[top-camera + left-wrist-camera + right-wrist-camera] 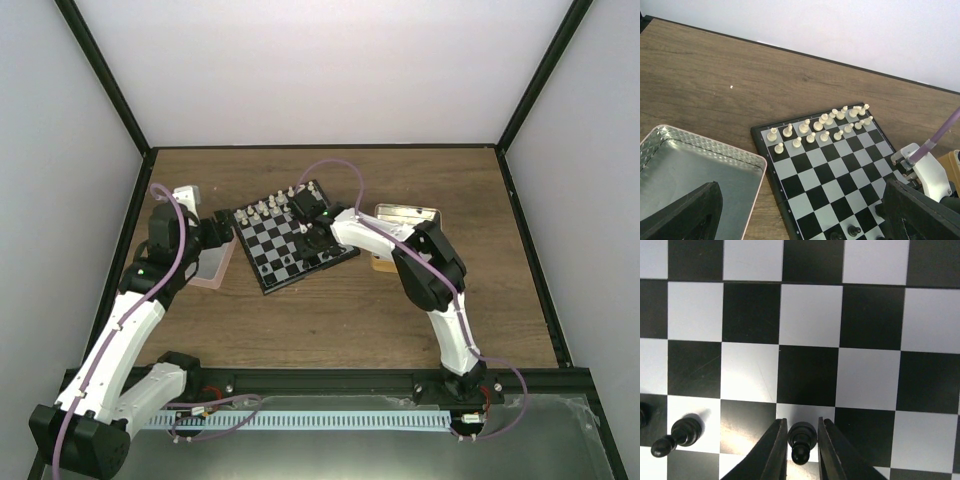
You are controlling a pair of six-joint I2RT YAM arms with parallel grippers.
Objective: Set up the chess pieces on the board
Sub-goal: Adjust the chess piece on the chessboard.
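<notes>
- two jaw sets. right gripper [801, 423] slightly open around a glossy black pawn [801, 437] on the checkered board [810, 315]
- left gripper [802, 187] wide apart, empty, over dimpled metal tin [690, 170]

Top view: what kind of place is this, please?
Likely a robot test enclosure, not a home: white walls in a black frame surround a wooden table, and a robot arm reaches over a small chessboard.

The right arm [365, 232] is hiding the board's [262, 252] right squares from above. A black piece [642, 415] is being cropped at the right wrist view's left edge.
</notes>
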